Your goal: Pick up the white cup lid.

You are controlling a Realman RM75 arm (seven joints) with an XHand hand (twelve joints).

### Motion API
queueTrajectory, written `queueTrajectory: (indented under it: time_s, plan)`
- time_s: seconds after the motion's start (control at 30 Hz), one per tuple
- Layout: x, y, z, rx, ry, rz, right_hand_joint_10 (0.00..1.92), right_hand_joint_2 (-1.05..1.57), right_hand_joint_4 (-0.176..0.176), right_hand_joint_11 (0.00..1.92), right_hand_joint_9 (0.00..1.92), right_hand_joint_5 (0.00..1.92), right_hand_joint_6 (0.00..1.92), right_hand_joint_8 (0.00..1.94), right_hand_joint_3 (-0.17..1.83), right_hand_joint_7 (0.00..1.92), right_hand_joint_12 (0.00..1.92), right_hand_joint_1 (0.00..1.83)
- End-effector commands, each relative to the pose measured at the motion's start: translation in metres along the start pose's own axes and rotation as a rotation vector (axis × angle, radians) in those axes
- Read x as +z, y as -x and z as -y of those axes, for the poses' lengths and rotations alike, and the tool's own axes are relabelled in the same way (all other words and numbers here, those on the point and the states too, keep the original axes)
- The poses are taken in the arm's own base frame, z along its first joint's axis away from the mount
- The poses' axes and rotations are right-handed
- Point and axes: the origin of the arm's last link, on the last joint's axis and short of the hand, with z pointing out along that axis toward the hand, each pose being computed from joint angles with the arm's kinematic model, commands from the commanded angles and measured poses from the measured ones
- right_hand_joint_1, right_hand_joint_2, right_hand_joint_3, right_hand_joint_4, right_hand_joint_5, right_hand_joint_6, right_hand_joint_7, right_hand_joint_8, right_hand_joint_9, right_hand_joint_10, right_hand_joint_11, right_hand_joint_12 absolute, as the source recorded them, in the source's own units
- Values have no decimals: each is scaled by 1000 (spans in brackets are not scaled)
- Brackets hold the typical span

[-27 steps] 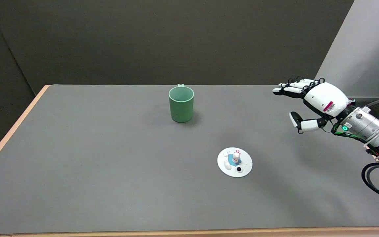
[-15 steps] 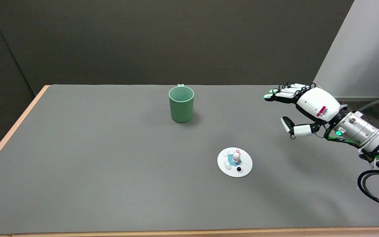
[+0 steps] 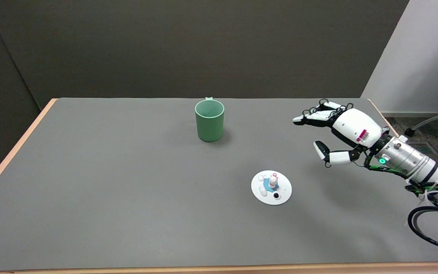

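Observation:
The white cup lid [image 3: 271, 187] lies flat on the grey table [image 3: 108, 182], right of centre, with a small figurine and a blue patch on top. My right hand [image 3: 337, 131] hovers above the table to the lid's upper right, well apart from it. Its fingers stretch out to the left and the thumb hangs below them, with nothing held between.
A green cup [image 3: 209, 120] stands upright at the back middle of the table, open side up. The table's right edge [image 3: 384, 118] runs just behind my wrist. Black cables [image 3: 428, 228] loop beside the forearm at the lower right.
My right hand has moved left and lower, closer to the lid, staying open. Lid and cup have not moved.

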Motion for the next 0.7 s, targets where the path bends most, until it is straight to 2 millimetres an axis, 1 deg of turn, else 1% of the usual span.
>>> queueTrajectory:
  time_s: [0.03,0.07,0.13,0.17,0.2,0.23,0.27,0.5,0.7]
  plan:
    - [9,16,31,111,-72,16,217,849,54,232,667,546,173,147,983,613,848,970]
    - [10,17,32,115,-74,14,216,852,53,197,666,548,171,146,980,617,875,968]
    - [11,18,34,122,-76,15,238,865,55,60,646,550,165,148,959,630,975,961]
    - [11,19,34,126,-77,16,257,898,61,3,629,545,178,175,911,628,1037,951]
    - [12,20,34,127,-77,18,287,859,54,-1,624,547,168,153,957,633,1021,962]
    - [12,21,35,129,-79,20,272,921,53,-1,632,545,167,167,857,625,975,930]
    - [13,21,35,130,-79,21,280,953,53,-1,626,538,185,190,798,618,975,921]
    - [18,27,37,172,-79,24,300,930,44,-1,623,550,174,176,821,629,943,903]
    - [19,36,47,195,-103,52,314,925,44,-1,617,551,172,175,821,634,924,897]
